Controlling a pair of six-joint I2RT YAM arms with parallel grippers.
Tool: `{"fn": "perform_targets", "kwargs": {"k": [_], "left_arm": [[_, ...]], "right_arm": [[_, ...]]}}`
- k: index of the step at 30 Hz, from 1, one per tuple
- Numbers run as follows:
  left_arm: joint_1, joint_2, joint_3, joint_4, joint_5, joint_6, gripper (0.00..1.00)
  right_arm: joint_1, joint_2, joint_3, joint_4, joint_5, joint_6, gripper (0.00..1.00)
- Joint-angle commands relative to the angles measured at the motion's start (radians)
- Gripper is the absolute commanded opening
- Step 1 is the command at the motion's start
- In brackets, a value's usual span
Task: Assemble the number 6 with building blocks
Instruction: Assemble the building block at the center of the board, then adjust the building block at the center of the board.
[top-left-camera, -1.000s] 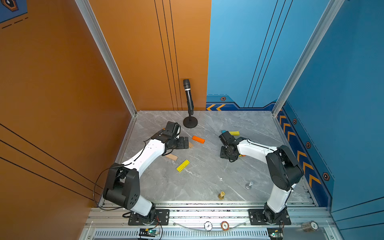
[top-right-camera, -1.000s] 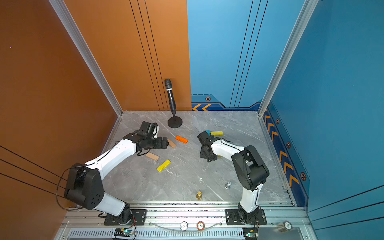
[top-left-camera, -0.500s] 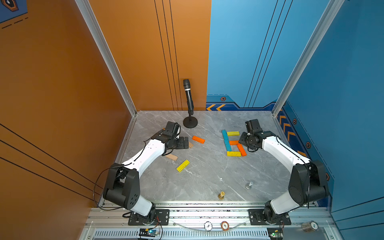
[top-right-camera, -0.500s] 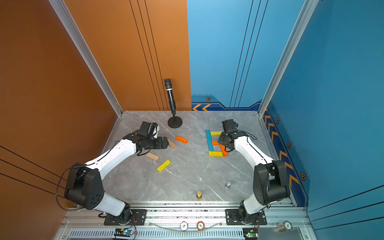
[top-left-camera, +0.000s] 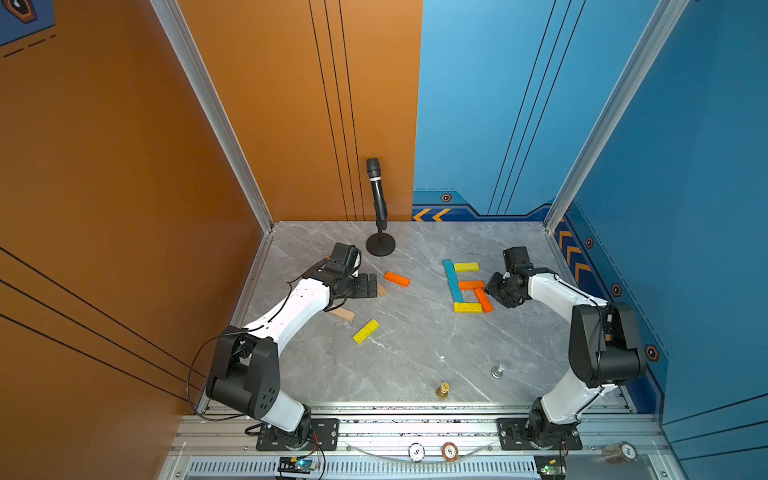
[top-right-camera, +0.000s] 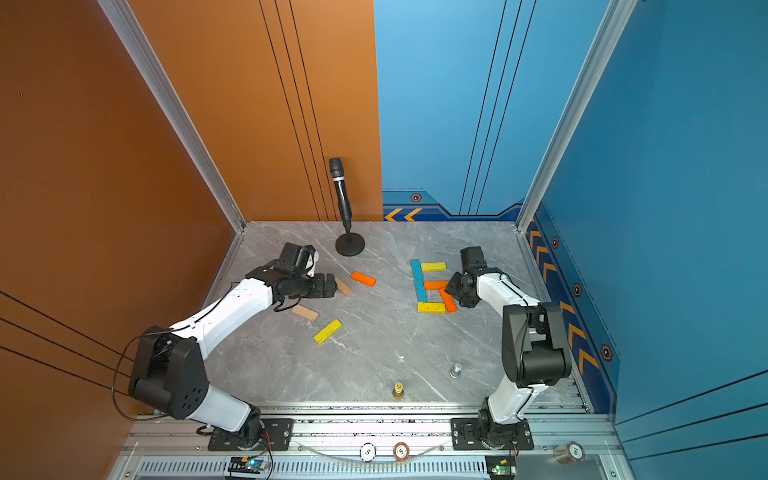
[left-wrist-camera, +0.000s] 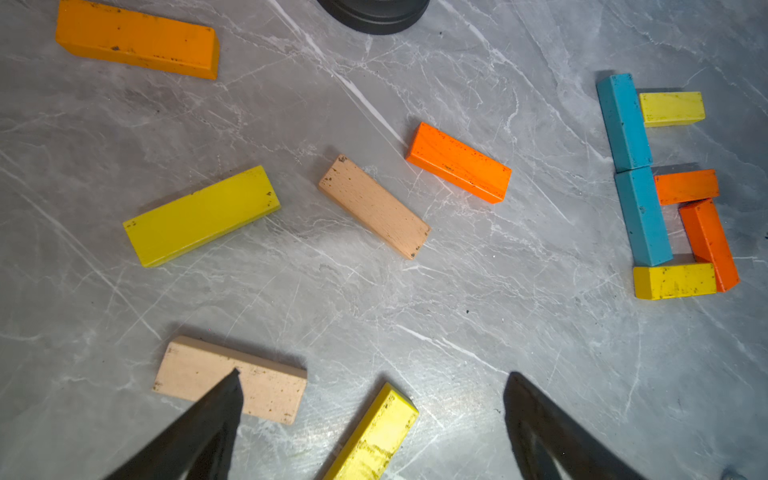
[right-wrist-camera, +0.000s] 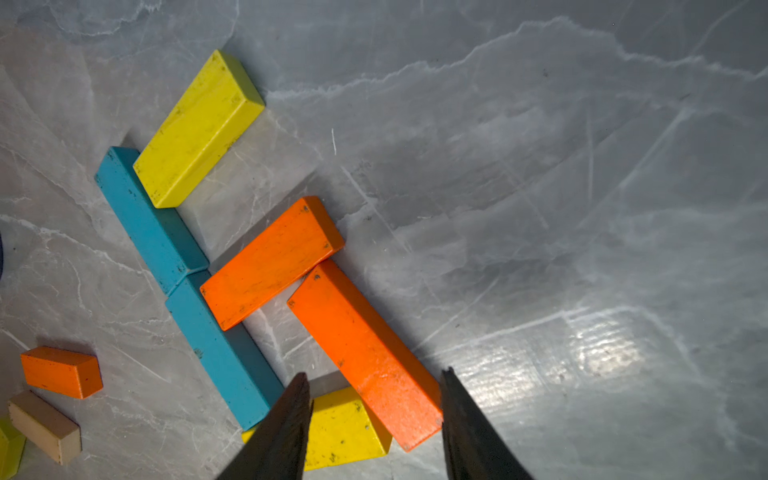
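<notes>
Your chipped, matte painted wooden bars (top-left-camera: 454, 286), blue, yellow and orange, lie flat in a boxy six on the grey marble-veined tabletop (top-left-camera: 415, 345). Your right gripper (right-wrist-camera: 376, 372), its arm bent low and reaching inward, stands partly open astride the slanted orange bar (right-wrist-camera: 365, 340) without clamping it. Your left gripper (left-wrist-camera: 374, 372) gapes wide and empty above a plain tan bar (left-wrist-camera: 270, 386).

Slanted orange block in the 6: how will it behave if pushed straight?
Probably rigid: the slanted orange block looks like solid painted wood. Lying flat with square edges, it should slide or pivot, not roll or tip. Its ends seem to touch the orange crossbar and bottom yellow block, so a push may shift those.
</notes>
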Motion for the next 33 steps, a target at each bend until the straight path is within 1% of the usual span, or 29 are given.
{"fn": "perform_targets", "kwargs": {"k": [1,6,22,33], "left_arm": [[-0.005,0.015,0.040,-0.001,-0.003,0.018,0.98],[-0.006,0.018,0.040,-0.001,-0.003,0.019,0.98],[-0.006,0.022,0.042,-0.002,-0.001,0.019,0.98],[-0.006,0.024,0.043,-0.001,0.000,0.019,0.98]], "right_arm": [[-0.024,0.020,-0.014,0.023,-0.024,-0.002,0.51],[-0.027,0.040,-0.011,0.015,-0.031,-0.019,0.52],[0.001,0.016,-0.073,0.059,-0.116,0.066,0.52],[0.002,-0.016,-0.062,0.037,-0.131,0.072,0.52]]}}
